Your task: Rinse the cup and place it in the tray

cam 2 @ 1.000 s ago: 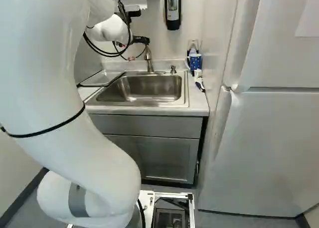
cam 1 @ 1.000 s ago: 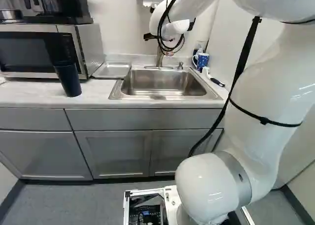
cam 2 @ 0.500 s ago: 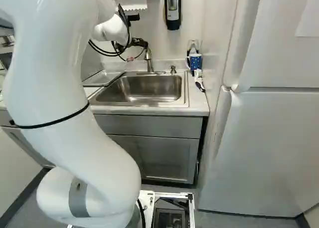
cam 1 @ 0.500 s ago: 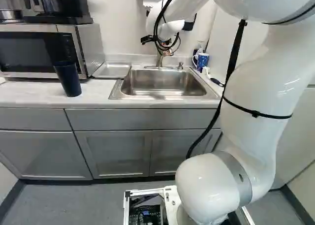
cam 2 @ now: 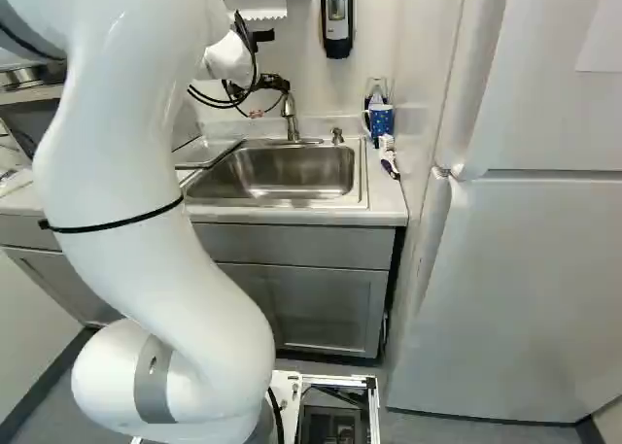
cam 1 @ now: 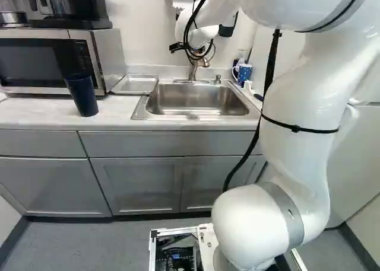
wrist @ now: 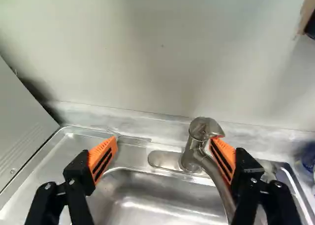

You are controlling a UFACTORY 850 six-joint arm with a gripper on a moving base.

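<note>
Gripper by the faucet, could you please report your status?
Gripper open and empty. Tall dark cup on the counter by the microwave, blue mug by the sink, neither in the tray. Faucet right beside one finger, contact unclear.

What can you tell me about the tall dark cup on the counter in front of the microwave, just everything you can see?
The cup is tall, dark navy and smooth, with a round rim, no visible handle and sides narrowing toward the base. It looks opaque, perhaps plastic. It stands upright, mouth up, on the pale counter; I can't make out any contents. The gripper isn't holding it. Whether it touches the microwave behind, I can't tell.
</note>
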